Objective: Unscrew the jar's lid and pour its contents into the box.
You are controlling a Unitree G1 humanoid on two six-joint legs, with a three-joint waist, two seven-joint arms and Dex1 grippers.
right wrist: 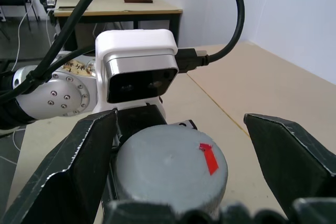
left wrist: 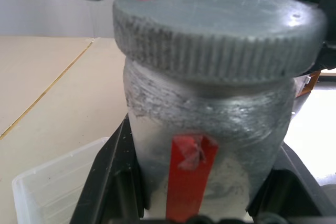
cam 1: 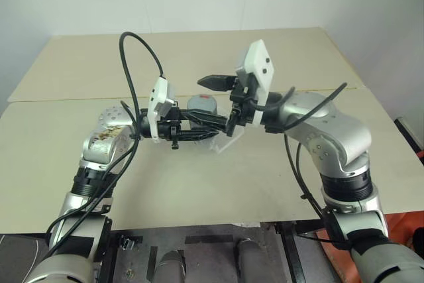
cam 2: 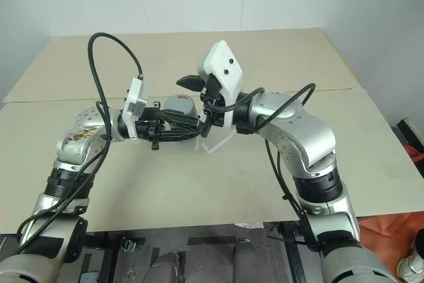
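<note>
The left gripper (cam 1: 211, 122) was clenched on the small silvery-grey cylindrical jar (left wrist: 210, 129), holding it upright above the pale bench (cam 1: 199, 183), its jaws pressed against the jar's body below the cap. The round flat grey ribbed screw lid (right wrist: 170, 169) was on the jar, not yet unscrewed, so the contents could not be seen.

The right gripper (right wrist: 178, 150) came in from the right with its jaws released and spread wide, one on either side of the lid and apart from its rim. The jar's long axis ran vertically, with the lid just between those open jaws, so the right arm was the one placed to turn it, judging by how they stood.

The small shallow clear plastic box (left wrist: 58, 182) lay on the bench just beneath the held jar.

A strip of red tape ran down the jar's side, and a small red mark sat on the lid's top; no writing or brand could be read on either.
</note>
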